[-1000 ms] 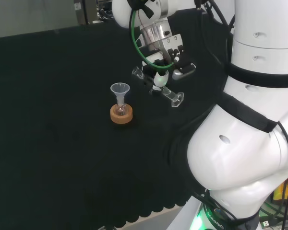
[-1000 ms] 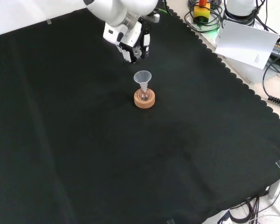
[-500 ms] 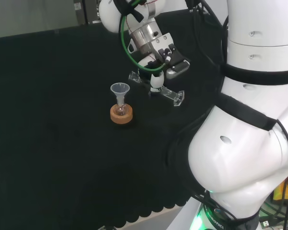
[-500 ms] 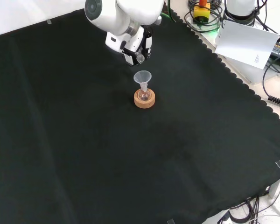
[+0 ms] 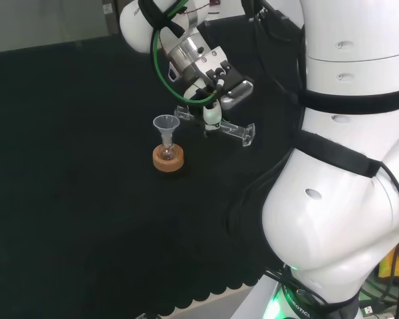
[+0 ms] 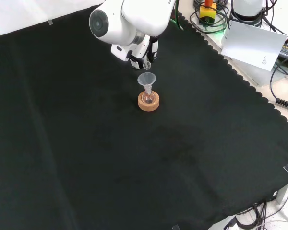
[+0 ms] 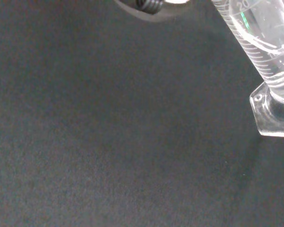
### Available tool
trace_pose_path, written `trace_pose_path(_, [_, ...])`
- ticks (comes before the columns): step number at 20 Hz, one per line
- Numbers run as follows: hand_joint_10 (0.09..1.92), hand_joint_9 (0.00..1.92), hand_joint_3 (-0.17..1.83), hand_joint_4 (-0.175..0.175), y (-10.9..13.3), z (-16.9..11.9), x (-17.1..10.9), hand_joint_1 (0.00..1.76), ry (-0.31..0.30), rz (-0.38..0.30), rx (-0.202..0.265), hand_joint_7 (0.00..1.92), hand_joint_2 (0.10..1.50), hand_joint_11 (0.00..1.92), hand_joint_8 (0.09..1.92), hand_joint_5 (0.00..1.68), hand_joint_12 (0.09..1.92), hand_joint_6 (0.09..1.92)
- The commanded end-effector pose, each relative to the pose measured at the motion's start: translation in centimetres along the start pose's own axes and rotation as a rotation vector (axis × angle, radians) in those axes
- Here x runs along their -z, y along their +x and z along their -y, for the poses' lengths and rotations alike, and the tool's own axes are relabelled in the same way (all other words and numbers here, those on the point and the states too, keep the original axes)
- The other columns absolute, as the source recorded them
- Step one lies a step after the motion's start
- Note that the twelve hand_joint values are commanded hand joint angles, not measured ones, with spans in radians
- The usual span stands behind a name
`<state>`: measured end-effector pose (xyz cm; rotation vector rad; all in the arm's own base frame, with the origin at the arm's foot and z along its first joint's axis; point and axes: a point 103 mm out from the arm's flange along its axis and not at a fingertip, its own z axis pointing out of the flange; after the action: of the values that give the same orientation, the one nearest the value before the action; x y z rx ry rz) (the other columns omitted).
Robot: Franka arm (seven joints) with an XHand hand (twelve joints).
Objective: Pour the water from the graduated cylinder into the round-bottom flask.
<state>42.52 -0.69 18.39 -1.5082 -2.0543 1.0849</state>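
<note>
Graduated cylinder (image 5: pixel 216 124): clear, with printed scale marks; held off the counter (image 5: pixel 66 199) in the robot hand (image 5: pixel 209 86), lying nearly level in the head view. Its mouth end points to the view's left and sits just beside the funnel's rim; its flat base (image 5: pixel 248 135) points to the view's right, slightly lower. In the wrist view the cylinder (image 7: pixel 262 42) shows clear liquid inside near the base.

Robot hand: black and white, fingers curled round the cylinder's middle, gripping from above. The wrist is bent down and toward the head view's right, with a green cable (image 5: pixel 161 63) looping beside it. In the front view the robot hand (image 6: pixel 143 54) shows just beyond the funnel, under a big white arm link (image 6: pixel 127 21).

Funnel (image 5: pixel 165 127): small, clear, standing upright in the flask's neck.

Round-bottom flask (image 5: pixel 167 151): small, clear, seated in the cork ring; contents cannot be told.

Cork ring (image 5: pixel 168 160): tan stand, resting on the counter near the middle of the cloth; in the front view (image 6: pixel 148 102) it lies directly below the robot hand.

Counter: covered with black cloth, scalloped along its edge.
</note>
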Motion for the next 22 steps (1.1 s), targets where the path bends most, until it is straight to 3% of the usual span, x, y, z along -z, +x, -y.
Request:
trace_pose_path(1, [0.09,1.49,0.0,-0.175,0.6,0.2,0.3,1.28,0.044,0.091,-0.054,1.14,1.05,1.21,0.78,1.1,0.71,0.81])
trace_pose_path(10, [0.09,1.49,0.0,-0.175,1.0,0.2,1.0,1.28,0.129,0.139,-0.156,1.14,1.05,1.21,0.78,1.1,0.71,0.82])
trace_pose_path(22, [0.09,1.49,0.0,-0.175,1.7,1.0,2.5,1.28,0.16,0.164,-0.209,1.12,1.06,1.22,0.81,1.08,0.7,0.84])
